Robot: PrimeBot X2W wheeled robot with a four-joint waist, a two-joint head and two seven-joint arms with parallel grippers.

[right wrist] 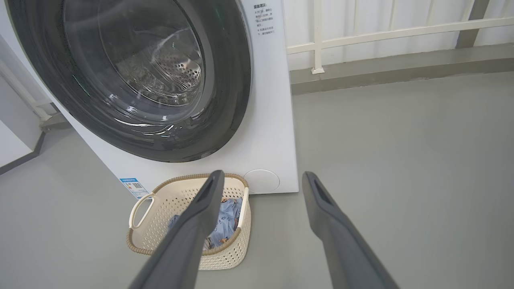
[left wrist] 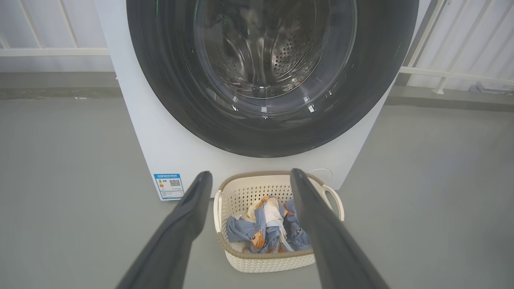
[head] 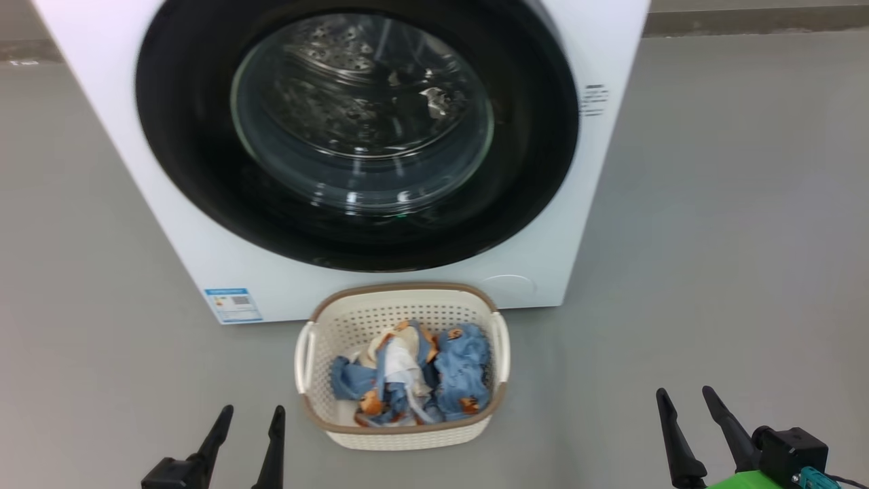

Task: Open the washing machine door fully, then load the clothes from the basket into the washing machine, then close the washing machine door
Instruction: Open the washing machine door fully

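Washing machine door (head: 356, 129): shut on the washing machine (head: 543, 272), ahead of and above both claws; left gripper (head: 252, 409) and right gripper (head: 683, 390) spread wide, empty, flanking the basket (head: 400, 435) of clothes (head: 461, 370); left arm plainly nearer.

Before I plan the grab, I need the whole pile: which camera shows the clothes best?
The head view: it looks down into the basket, clothes unobstructed. In the left wrist view a finger covers their right edge; in the right wrist view a finger hides all but a blue patch.
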